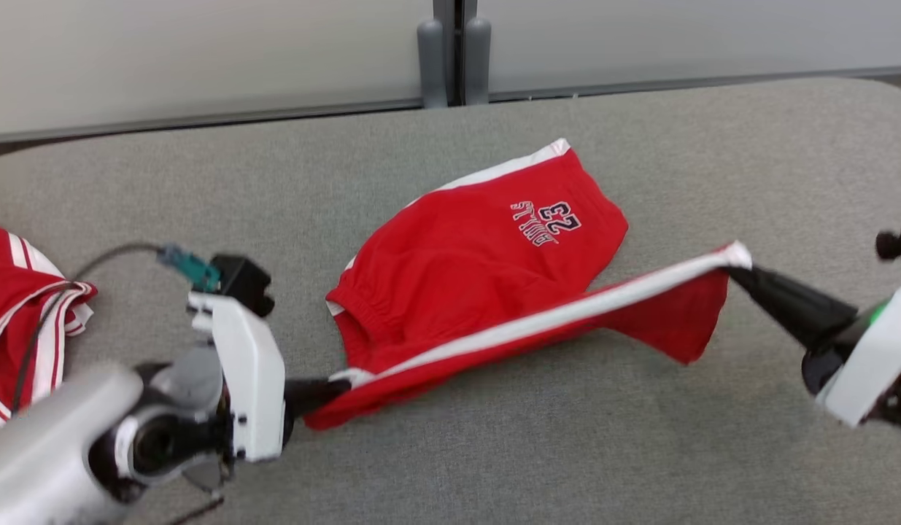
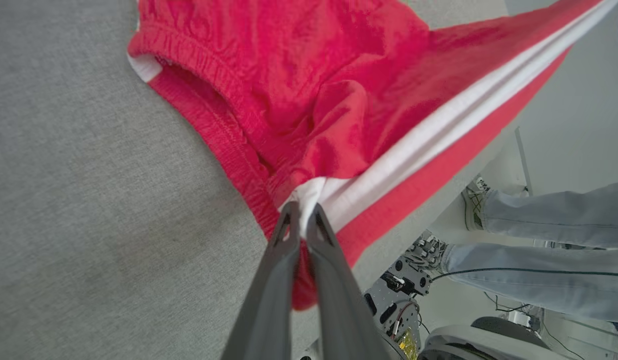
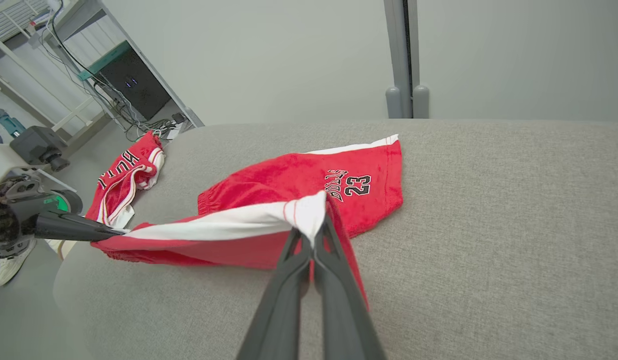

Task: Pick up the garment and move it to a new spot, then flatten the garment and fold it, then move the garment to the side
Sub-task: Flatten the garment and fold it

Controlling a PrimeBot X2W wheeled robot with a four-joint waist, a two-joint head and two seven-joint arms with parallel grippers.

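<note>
- Clamped tight, the left hand (image 1: 335,388) grips the waist end of the white side stripe on the red shorts (image 1: 479,248).
- Over at the hem end, the right hand (image 1: 740,273) is pinched shut on the same stripe.
- The stripe runs taut between the two hands, lifted, while the rest of the shorts lies on the grey counter (image 1: 640,437) just beyond them.
- A second red garment (image 1: 20,313) sits out past the left hand, well apart.
</note>
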